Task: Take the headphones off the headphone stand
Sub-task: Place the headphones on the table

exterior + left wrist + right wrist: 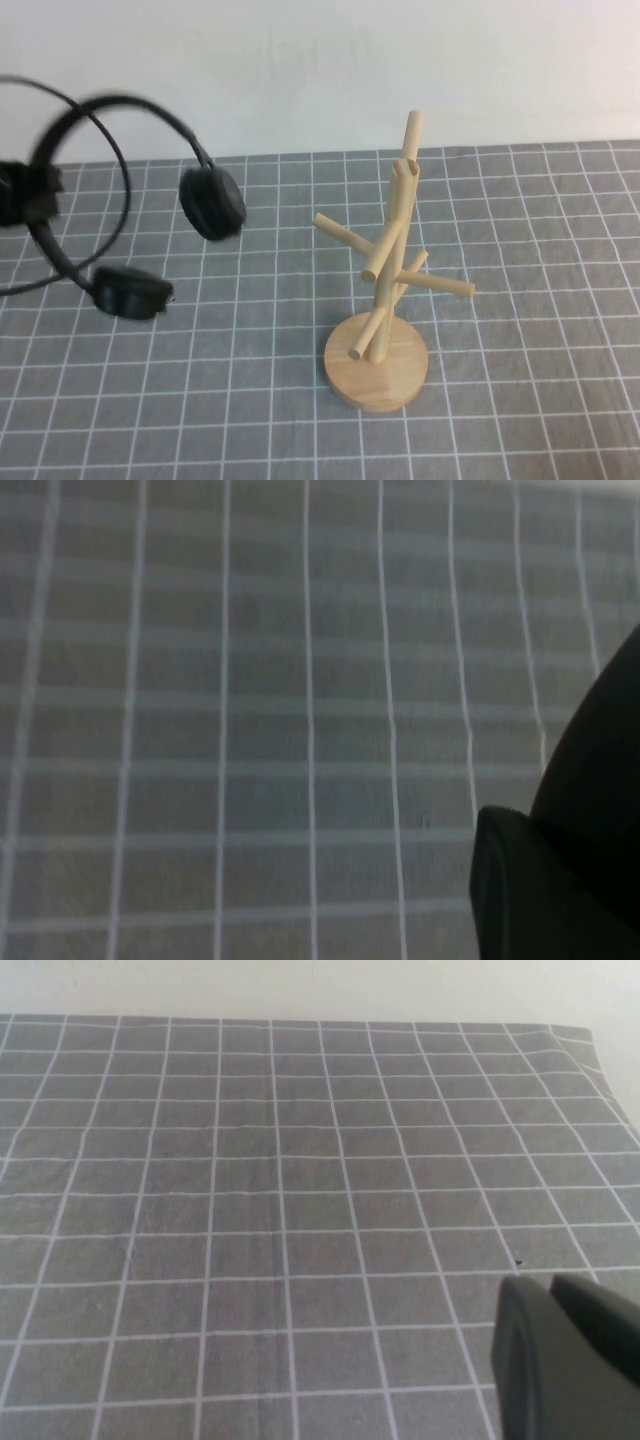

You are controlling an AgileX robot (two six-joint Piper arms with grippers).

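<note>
Headphones (212, 201): black over-ear set in the upper left of the high view, raised off the grey grid cloth (520, 300) and well apart from the stand. One round ear cup hangs at centre-left; the other ear cup sits lower, near the left edge. The headband arcs up over them towards the top left corner.
Headphone stand (385, 290): light wooden tree, right of centre in the high view, upright on its round disc base; the angled pegs carry nothing.
Left gripper (25, 192): dark shape at the far left edge of the high view, at the headband; its fingers are nearly shut on it.
Right gripper (560, 1360): only a dark corner shows at the lower right of the right wrist view, over bare cloth; fingers shut on nothing.
</note>
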